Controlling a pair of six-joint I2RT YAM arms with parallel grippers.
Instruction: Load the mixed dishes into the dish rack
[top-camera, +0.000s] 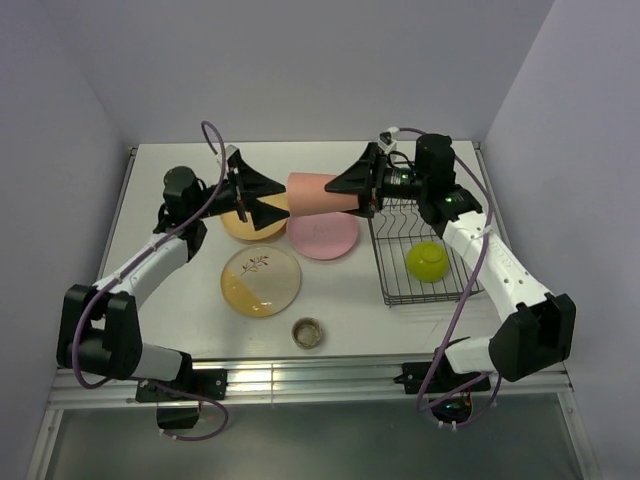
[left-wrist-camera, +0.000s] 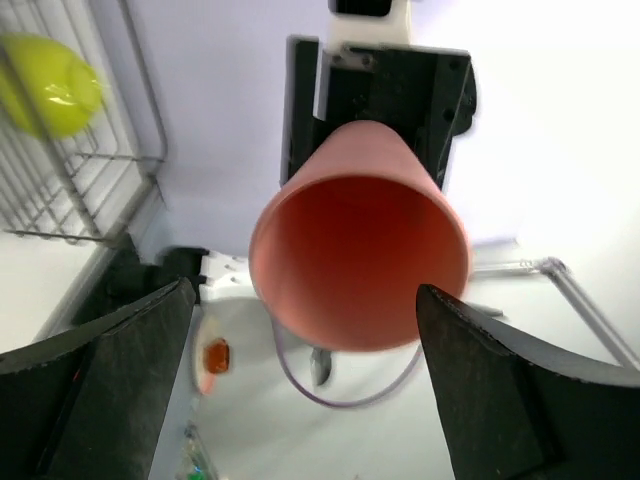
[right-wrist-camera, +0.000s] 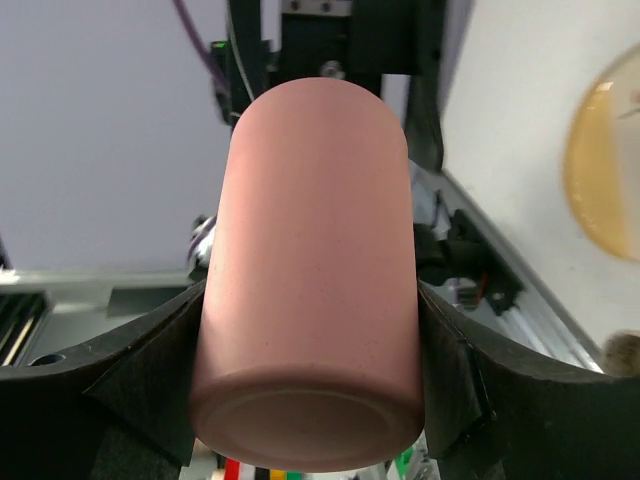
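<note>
The pink cup (top-camera: 315, 192) hangs sideways in the air above the table's middle. My right gripper (top-camera: 347, 194) is shut on its base end, both fingers pressed against the cup (right-wrist-camera: 310, 250) in the right wrist view. My left gripper (top-camera: 283, 201) faces the cup's open mouth (left-wrist-camera: 360, 260) with its fingers (left-wrist-camera: 150, 340) spread wide, clear of the rim. The dish rack (top-camera: 400, 285) lies at the right with the lime-green bowl (top-camera: 427, 261) inside. On the table lie the orange plate (top-camera: 250, 228), pink plate (top-camera: 325, 238), cream-and-yellow plate (top-camera: 261, 280) and small speckled grey bowl (top-camera: 308, 332).
The rack's wire wall (left-wrist-camera: 90, 170) and the green bowl (left-wrist-camera: 50, 85) show at the upper left of the left wrist view. Lavender walls close in the table on three sides. The aluminium rail (top-camera: 300, 380) with both arm bases runs along the near edge.
</note>
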